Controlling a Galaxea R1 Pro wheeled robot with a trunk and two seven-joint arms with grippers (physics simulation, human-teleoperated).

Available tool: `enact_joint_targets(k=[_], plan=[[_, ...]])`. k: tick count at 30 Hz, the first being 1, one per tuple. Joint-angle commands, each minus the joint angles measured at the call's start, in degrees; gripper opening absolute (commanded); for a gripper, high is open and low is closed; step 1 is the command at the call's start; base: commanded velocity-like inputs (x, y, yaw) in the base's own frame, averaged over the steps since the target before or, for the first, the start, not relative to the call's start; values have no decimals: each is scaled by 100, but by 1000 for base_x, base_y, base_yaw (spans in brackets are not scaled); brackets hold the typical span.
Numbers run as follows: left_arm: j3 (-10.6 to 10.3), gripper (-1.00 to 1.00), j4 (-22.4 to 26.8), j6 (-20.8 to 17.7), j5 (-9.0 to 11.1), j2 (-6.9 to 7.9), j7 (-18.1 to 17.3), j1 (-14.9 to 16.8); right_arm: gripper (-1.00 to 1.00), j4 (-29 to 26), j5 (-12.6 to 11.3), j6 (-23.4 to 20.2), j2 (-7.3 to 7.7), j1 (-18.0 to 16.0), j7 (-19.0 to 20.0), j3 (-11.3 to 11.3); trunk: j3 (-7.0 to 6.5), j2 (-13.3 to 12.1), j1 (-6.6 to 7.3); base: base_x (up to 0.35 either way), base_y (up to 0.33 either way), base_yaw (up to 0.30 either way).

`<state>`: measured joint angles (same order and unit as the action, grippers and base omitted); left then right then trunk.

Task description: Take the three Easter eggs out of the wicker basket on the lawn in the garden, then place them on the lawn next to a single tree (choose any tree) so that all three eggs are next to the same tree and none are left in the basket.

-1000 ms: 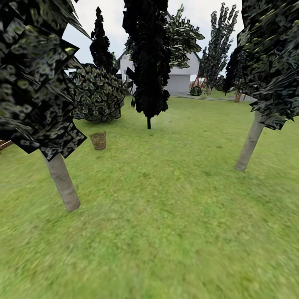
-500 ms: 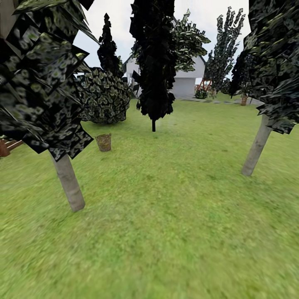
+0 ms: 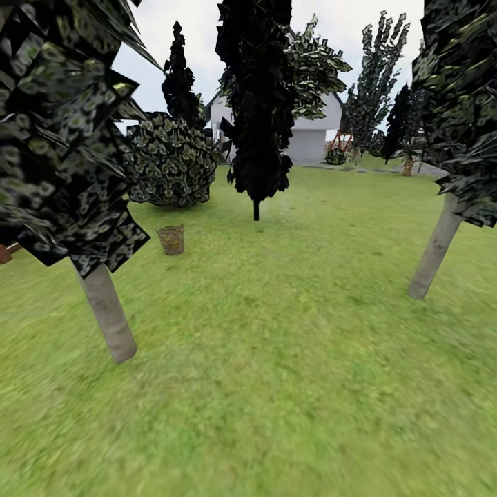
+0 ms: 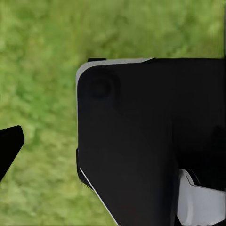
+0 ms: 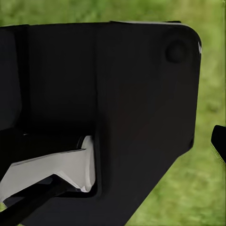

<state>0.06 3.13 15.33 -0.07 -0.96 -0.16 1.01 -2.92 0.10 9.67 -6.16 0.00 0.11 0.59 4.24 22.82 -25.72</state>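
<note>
Basket: the wicker basket [image 3: 170, 239] stands upright on the lawn [image 3: 290, 359], far ahead and left of the view's centre, just in front of a round bush [image 3: 171, 161]
Eggs: too distant to make out; whether they lie inside cannot be told
Bearing: the basket lies forward and to the left, well apart from the robot, so the base must close that ground before either arm matters; by its leftward offset the left arm looks the nearer one
Trees: a pale-trunked tree [image 3: 108, 314] stands near left, between robot and basket; another pale trunk [image 3: 433, 252] stands right, well apart from the basket
Grippers: each wrist view has dark gripper housing over grass; finger spacing cannot be told for either
Change: against a second ago the whole picture has shifted, so the camera moved; the basket sits slightly right and lower in view, the right trunk further right
</note>
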Motion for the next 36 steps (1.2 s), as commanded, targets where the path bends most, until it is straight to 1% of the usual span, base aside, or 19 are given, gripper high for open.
enact_joint_targets(k=[1, 5, 10, 14, 18, 23, 36], plan=[[4, 100, -2, 109, 2, -7, -1, 4, 100, -6, 0, 14, 3, 0, 3, 11, 11, 10, -7, 327, 0, 0], [3, 100, 2, 224, 0, -18, -1, 4, 100, -5, -1, 17, 13, 0, 5, 17, 11, 10, -7, 328, 0, -63], [3, 100, 5, 273, -1, -38, -2, 4, 100, -6, -1, 18, 17, 0, 6, 19, 11, 10, -7, 327, -26, -213], [-8, 100, 4, 283, -8, -102, -1, 4, 100, -7, 2, 18, 12, 0, 6, 17, 11, 10, -7, 298, -135, -251], [-12, 100, 4, 285, -10, -123, -1, 4, 100, -8, 8, 18, 10, 0, 6, 10, 11, 10, -7, 280, -181, -153], [-14, 100, 4, 304, -10, -130, -1, 4, 100, -7, 6, 18, 2, 1, 5, 9, 11, 10, -7, 299, -118, -46], [-21, 100, 4, 330, -11, -133, -1, 4, 100, -7, -1, 18, 0, 0, -2, 17, 11, 10, -7, 322, -47, -5]])
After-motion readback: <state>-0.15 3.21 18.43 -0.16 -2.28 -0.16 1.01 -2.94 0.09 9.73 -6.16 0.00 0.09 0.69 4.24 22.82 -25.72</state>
